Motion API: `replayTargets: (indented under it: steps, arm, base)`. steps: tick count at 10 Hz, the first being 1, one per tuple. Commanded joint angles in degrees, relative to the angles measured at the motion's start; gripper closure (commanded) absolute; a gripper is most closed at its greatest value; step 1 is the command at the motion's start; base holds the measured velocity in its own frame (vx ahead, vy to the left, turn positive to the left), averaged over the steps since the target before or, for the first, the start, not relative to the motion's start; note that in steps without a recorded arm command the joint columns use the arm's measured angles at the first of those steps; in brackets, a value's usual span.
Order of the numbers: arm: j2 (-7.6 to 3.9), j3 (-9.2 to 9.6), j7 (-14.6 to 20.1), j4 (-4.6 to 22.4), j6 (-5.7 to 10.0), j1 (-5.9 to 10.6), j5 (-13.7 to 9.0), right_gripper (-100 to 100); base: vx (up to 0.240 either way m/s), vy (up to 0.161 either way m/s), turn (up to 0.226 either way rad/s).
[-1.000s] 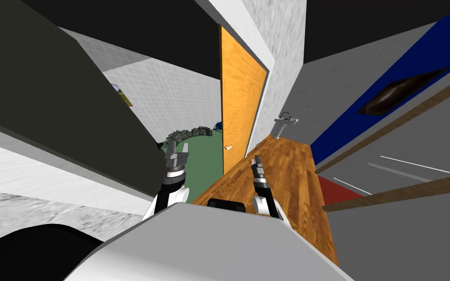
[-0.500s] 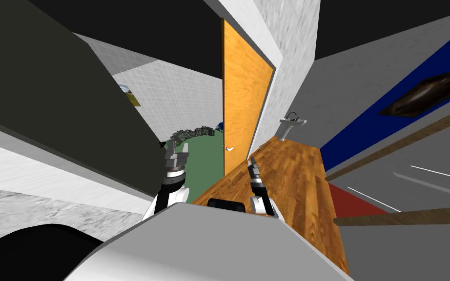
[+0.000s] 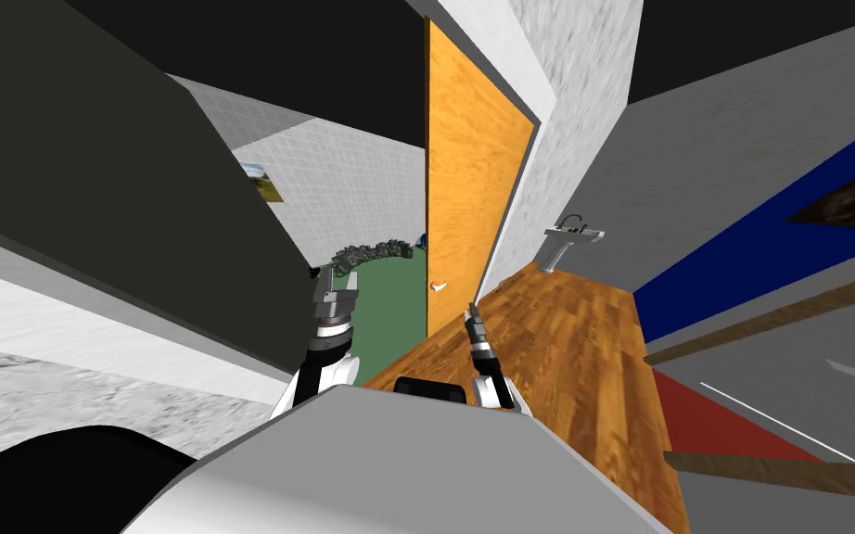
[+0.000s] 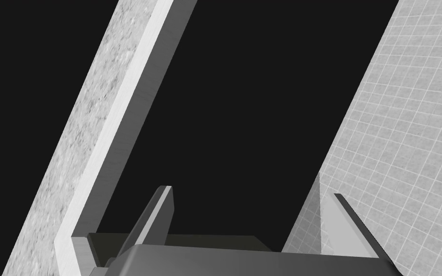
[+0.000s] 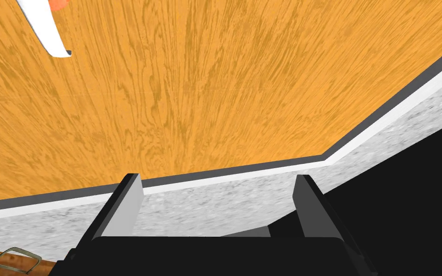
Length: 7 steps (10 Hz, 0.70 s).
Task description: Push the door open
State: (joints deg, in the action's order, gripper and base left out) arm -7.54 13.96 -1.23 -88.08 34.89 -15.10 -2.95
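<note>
Looking down from the head, the orange door (image 3: 467,167) stands partly ajar ahead, with the right jaws raised near its handle (image 3: 435,286) and the left jaws off to the side. Left wrist: jaws wide, empty. Right wrist: jaws wide, facing the panel by its frame (image 5: 244,173) (contact unclear). The push seems under way; next, press the panel forward near the handle edge.

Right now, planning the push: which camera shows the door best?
The head view: the orange wooden door shows whole, top to floor, with its handle near the free edge. The right wrist view gives a close stretch of the panel and the frame. The left wrist view faces a tiled wall and a black area.
</note>
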Motion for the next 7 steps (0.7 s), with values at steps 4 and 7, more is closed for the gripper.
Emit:
replayTargets:
  steps: [4,7]
  arm:
    - [-0.79,3.1,1.2,6.9,1.57,2.46,-0.4,-100]
    - [-1.4,4.96,2.1,11.4,2.76,4.06,-0.7,-100]
  base:
    - [0.087,-0.061,0.124]
    - [0.071,-0.066,0.115]
